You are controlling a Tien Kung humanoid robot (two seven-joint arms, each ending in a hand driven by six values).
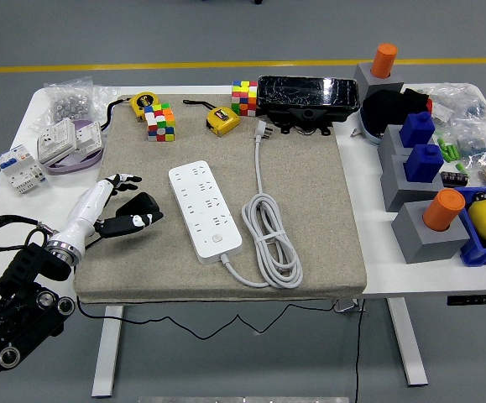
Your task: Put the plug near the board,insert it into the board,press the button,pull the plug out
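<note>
on the left side of the grey mat (310, 252) the left hand (117, 206) is lying low over the fabric, white forearm coming in from the lower left corner. its fingers (127, 179) are spread and loose, holding nothing, thumb side resting just beside a black blob on the mat that i can't identify for sure. right arm isn't showing anywhere.

the power strip (204, 207) is sitting white and flat near the mat's middle, angled a little, just to the right of the hand but apart from it. its button (217, 238) is showing at the near end. the white cable (269, 243) is running off that near end, coiling in loops to the right of the strip, then going up toward the far edge, where the plug (264, 130) is lying, well apart from the hand and not in any socket.

no brand or label is readable; print on the strip and on the grey breaker boxes at far left is too small. two rubik's cubes (160, 122) and two yellow tape measures (222, 120) are sitting along the far edge.
</note>
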